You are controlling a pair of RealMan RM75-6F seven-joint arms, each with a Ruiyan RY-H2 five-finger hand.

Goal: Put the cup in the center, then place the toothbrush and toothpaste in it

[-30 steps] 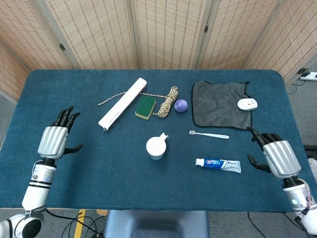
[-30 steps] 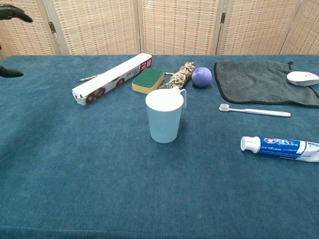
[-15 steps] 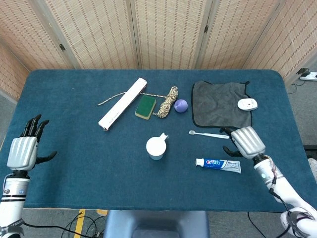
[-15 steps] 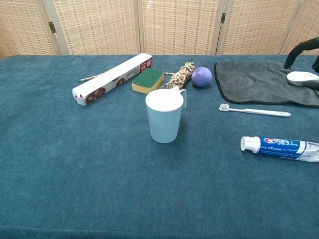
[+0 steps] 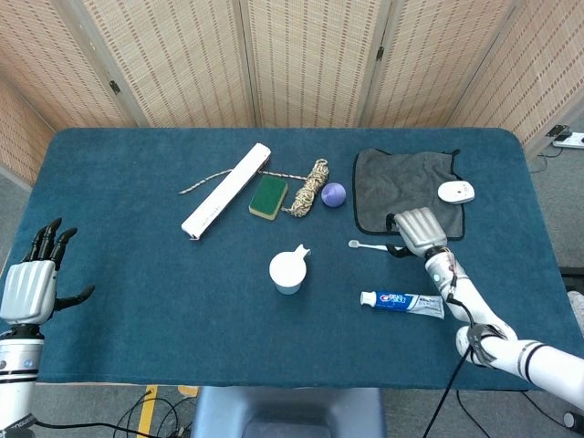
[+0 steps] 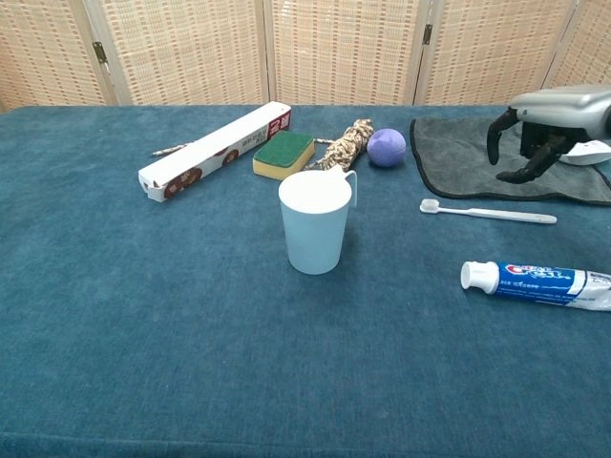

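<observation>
A white cup stands upright mid-table. The white toothbrush lies flat to its right, head toward the cup. Nearer the front edge lies the toothpaste tube, cap pointing left. My right hand hovers palm-down just above the toothbrush's handle end, fingers curled downward and apart, holding nothing. My left hand is at the far left table edge, fingers spread and empty; the chest view does not show it.
Behind the cup lie a long white box, a green sponge, a coil of rope and a purple ball. A grey cloth with a white mouse lies at the back right.
My right hand has swung left and forward from the table's right edge to above the toothbrush handle. My left hand has pulled back to the far left edge.
</observation>
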